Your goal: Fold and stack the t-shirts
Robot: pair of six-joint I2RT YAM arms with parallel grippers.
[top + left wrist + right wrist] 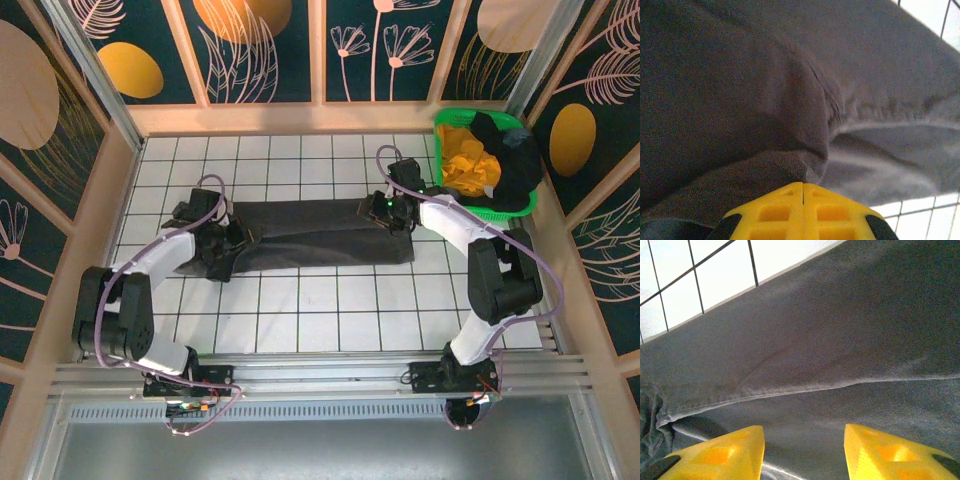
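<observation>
One charcoal t-shirt (pixel 310 235) lies mid-frame on the tiled surface (pixel 300 310), just past the bare tiles nearest us, folded into a long strip whose long axis runs left to right. We see the left end effector (pixel 803 186) closed, tips together against bunched cloth at the strip's left end, and the right end effector (pixel 805 432) open above a hem at its right end, so each arm has its own end closest. Farther off, upper right, the green basket (pixel 503 213) holds the mustard-yellow and black t-shirts (pixel 470 165).

Parted gripper (pixel 804 452) over charcoal t-shirt (pixel 840 340)
</observation>
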